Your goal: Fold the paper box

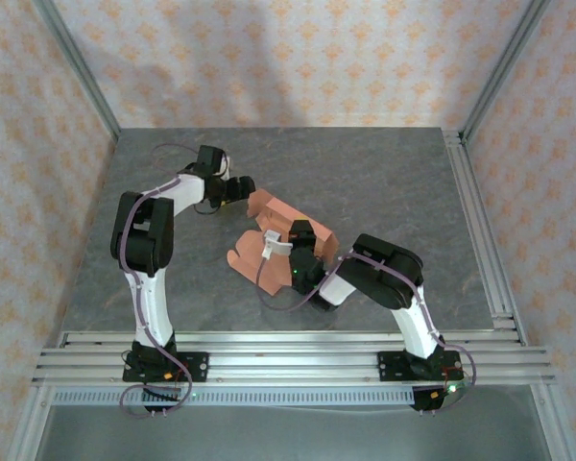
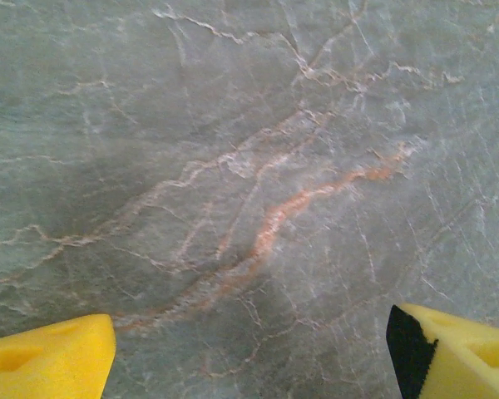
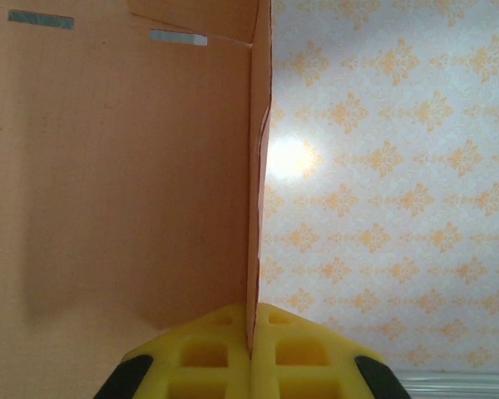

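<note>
The paper box (image 1: 274, 213) is a salmon-orange card sheet, partly folded, lying mid-table between the two arms. My right gripper (image 1: 302, 240) is shut on one of its panels. In the right wrist view the thin card edge (image 3: 256, 208) stands upright, pinched between the yellow pads (image 3: 201, 353), and a broad orange panel (image 3: 116, 166) spreads to the left. My left gripper (image 1: 238, 187) sits at the sheet's far-left edge. In the left wrist view its yellow fingertips (image 2: 46, 362) stand wide apart over bare marble, open and holding nothing.
The grey marble table (image 1: 394, 192) has patterned walls on three sides. An aluminium rail (image 1: 288, 351) runs along the near edge, and another (image 1: 480, 230) runs down the right side.
</note>
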{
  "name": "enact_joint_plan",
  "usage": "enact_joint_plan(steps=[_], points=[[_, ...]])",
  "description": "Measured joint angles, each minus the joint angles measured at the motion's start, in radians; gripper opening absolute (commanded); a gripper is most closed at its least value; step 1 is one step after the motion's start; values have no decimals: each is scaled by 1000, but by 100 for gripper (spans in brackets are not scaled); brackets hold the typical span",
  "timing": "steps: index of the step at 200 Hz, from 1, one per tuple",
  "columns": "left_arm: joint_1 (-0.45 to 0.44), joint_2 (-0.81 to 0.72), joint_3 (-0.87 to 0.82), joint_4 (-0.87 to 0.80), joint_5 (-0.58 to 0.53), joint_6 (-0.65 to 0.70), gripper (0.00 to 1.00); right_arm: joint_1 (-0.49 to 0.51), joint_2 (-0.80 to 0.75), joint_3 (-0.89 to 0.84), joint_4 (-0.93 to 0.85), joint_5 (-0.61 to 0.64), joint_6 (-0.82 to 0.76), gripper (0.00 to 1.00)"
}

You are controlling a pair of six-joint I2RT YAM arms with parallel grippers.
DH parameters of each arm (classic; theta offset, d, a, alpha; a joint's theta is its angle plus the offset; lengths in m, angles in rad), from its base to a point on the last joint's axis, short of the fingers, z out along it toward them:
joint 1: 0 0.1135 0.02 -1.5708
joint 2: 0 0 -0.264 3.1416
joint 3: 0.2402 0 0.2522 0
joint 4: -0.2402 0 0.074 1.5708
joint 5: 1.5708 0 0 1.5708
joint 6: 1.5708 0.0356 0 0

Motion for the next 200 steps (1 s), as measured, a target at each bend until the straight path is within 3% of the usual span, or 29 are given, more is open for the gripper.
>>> enact_joint_plan(steps=[85, 200], points=[[0, -126, -193, 105, 143, 19, 86, 0, 0, -3, 2, 8, 5, 0], [-28, -240, -431, 282, 202, 8, 86, 0, 0, -3, -5, 8, 21, 0]])
